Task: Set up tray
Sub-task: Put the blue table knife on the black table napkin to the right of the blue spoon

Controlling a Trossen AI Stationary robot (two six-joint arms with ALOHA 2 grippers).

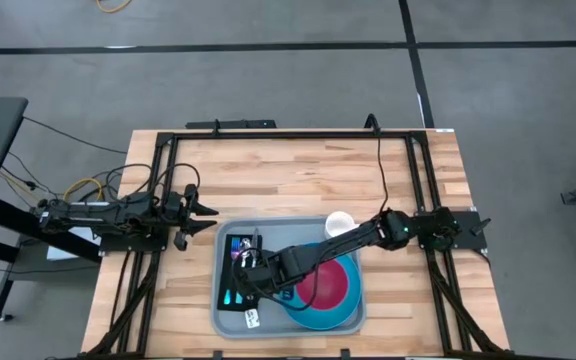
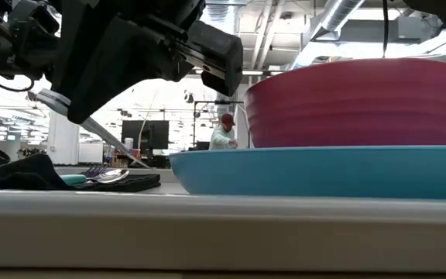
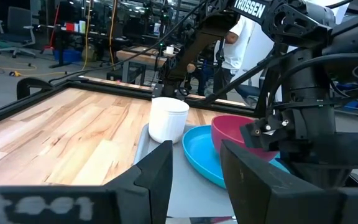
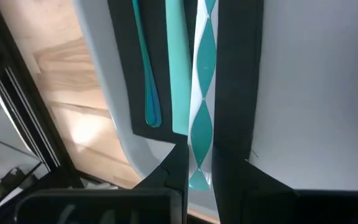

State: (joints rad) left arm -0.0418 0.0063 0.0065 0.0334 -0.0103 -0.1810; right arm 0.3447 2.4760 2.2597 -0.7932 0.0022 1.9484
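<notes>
High view: the tray sits on the wooden table near its front edge, carrying a blue plate, a pink bowl and a white cup. My right gripper reaches over the tray's left part; my left gripper waits beside the tray, fingers spread.

Low view: the bowl rests on the plate.

Left wrist view: cup upright on the tray.

Right wrist view: my fingers pinch a teal-handled utensil above the black napkin.
</notes>
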